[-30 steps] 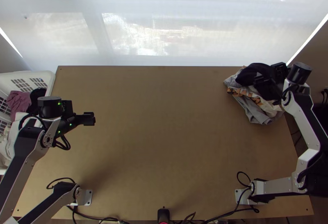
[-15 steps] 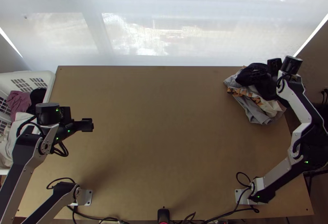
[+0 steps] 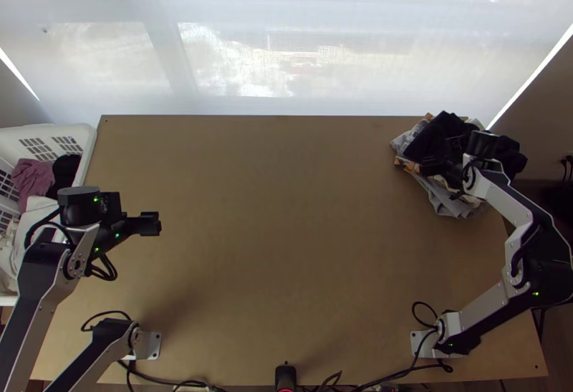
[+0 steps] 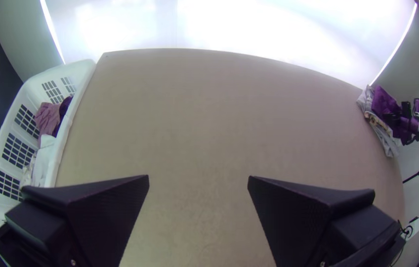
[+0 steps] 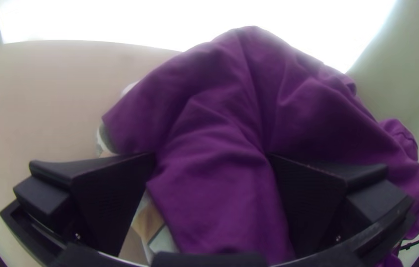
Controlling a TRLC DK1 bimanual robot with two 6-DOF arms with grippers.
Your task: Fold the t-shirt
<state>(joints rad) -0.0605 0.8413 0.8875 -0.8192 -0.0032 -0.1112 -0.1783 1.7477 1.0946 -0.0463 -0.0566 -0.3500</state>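
Though bent, right arm (image 3: 510, 204) over cloth (image 3: 438, 132)

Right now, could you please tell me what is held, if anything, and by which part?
Nothing is held: the left gripper is open over the table, the right gripper open at the purple cloth.

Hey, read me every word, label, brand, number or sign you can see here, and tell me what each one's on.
None: no word, label, brand, number or sign is readable.
Dark purple cloth, bunched: no text I can make out.
Tan-and-orange patterned cloth beneath it: a pattern, too little of it visible to tell any lettering.
White plastic basket with slotted walls: slots, no readable text.
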